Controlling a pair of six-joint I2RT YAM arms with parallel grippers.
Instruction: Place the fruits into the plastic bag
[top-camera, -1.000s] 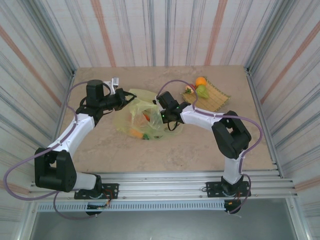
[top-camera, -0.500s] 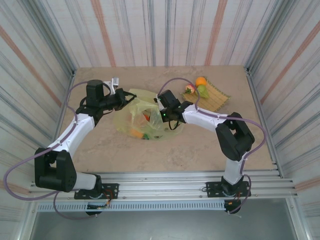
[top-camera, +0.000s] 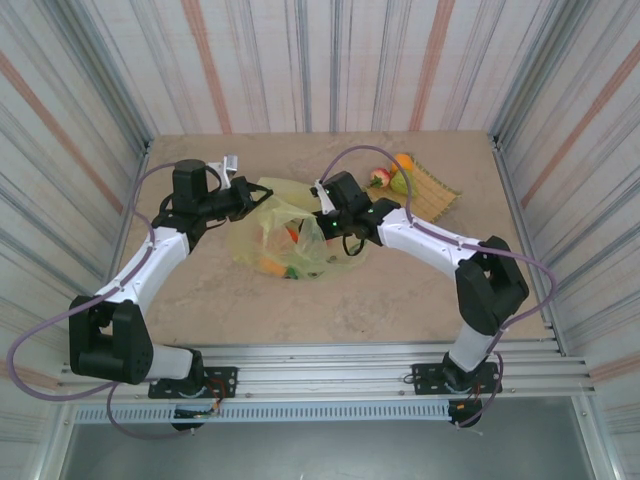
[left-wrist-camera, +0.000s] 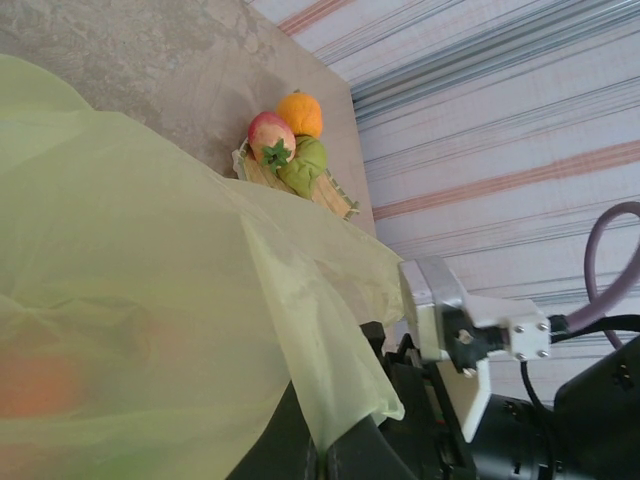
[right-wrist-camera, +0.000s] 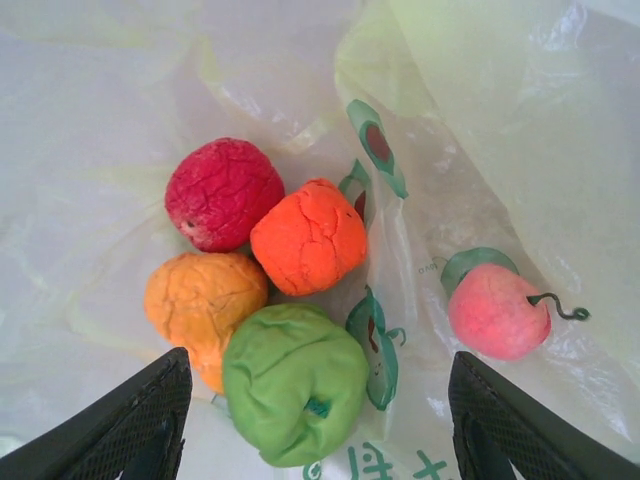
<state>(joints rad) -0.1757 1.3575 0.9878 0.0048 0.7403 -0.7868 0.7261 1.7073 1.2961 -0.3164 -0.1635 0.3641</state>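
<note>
fruits, five of them, sit inside the plastic bag on the counter, its rim pinched by the left claw; the right claw hangs open over them, so next it likely must reach the three on the mat at 2 o'clock.

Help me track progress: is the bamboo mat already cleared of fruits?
No, an orange fruit, a pinkish fruit and a green fruit sit on the bamboo mat.
</note>
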